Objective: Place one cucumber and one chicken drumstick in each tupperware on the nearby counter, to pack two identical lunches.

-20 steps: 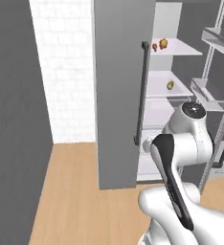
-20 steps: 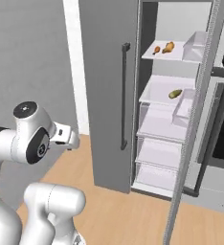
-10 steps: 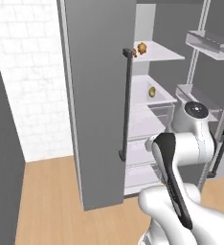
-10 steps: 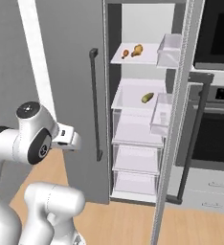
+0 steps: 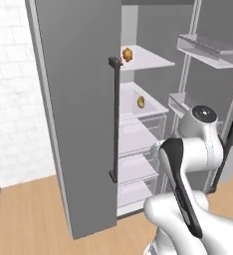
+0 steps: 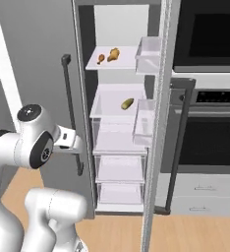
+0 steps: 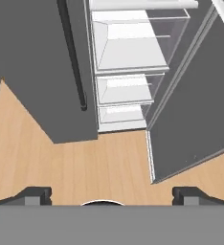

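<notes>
The gripper [image 7: 112,196] is standing with its jaws spread wide and nothing between them, its two dark fingertips [image 7: 35,195] showing far apart at the bottom of the hand view. It is pointing down at the wooden floor [image 7: 85,162] in front of an open fridge [image 6: 119,147], whose grey right door [image 5: 73,114] with a dark vertical handle [image 5: 113,119] is swung out. Inside, two chicken drumsticks [image 6: 109,55] are lying close together on the top shelf [image 6: 117,61], well above the hand. A small yellow-green item [image 6: 127,103], too small to name surely, is resting in the bin below. Clear drawers [image 7: 126,88] are stacked under that. A built-in oven [image 6: 208,128] is standing just right of the fridge.
</notes>
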